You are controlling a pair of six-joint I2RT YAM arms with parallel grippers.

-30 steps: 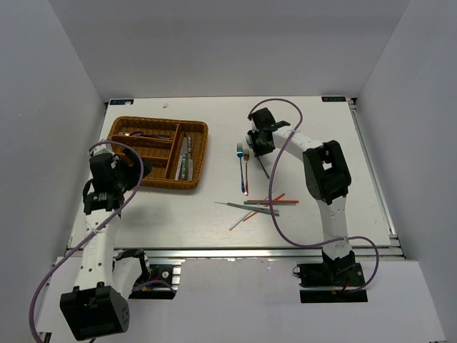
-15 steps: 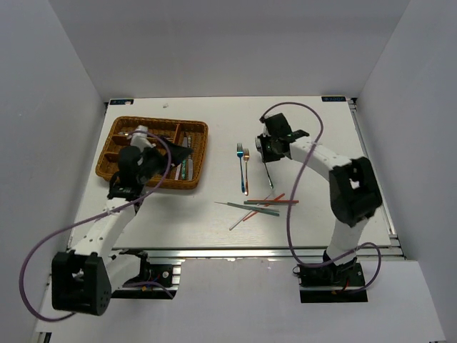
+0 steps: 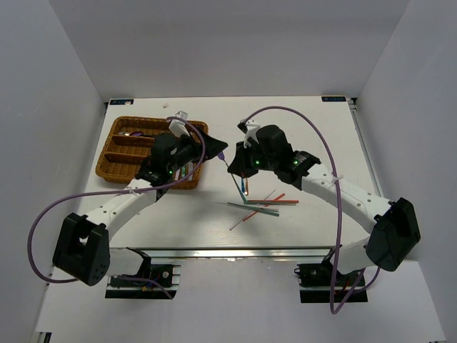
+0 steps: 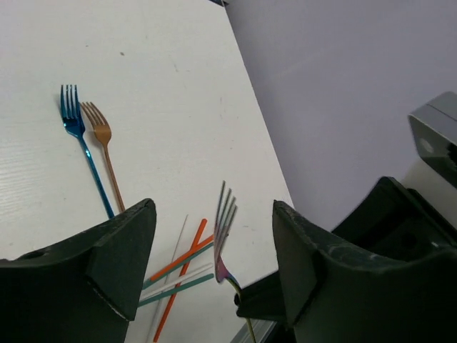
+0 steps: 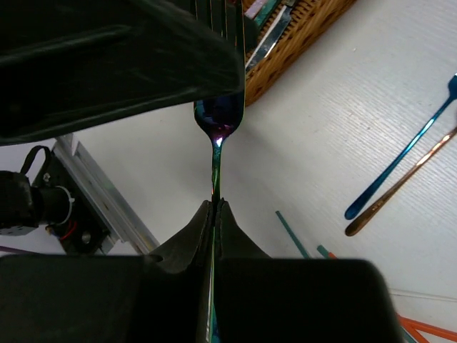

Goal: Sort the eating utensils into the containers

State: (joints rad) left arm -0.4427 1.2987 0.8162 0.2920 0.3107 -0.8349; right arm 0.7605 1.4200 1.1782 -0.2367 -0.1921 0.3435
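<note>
My right gripper point(image 5: 216, 204) is shut on the thin handle of an iridescent purple-green fork point(image 5: 218, 118), held in the air with its tines toward the left arm. My left gripper point(image 4: 214, 214) stands open around those tines point(image 4: 225, 211), its fingers not touching them. In the top view the two grippers, left point(image 3: 216, 148) and right point(image 3: 232, 166), meet just right of the brown wicker tray point(image 3: 118, 170). A blue fork point(image 4: 71, 118) and a copper fork point(image 4: 100, 130) lie side by side on the table. Orange, teal and pale chopsticks point(image 3: 260, 204) lie crossed nearby.
The tray holds knives point(image 3: 184, 170) in its right section and dark spoons point(image 3: 132, 133) at its far left. Its corner point(image 5: 293, 43) shows in the right wrist view. Grey walls close in the table on three sides; a metal rail point(image 3: 250, 251) runs along the near edge.
The right gripper shut on the fork, lifted it and carried it left toward the tray. The left arm swung from the tray's left side to the middle, its jaws now around the tines.
</note>
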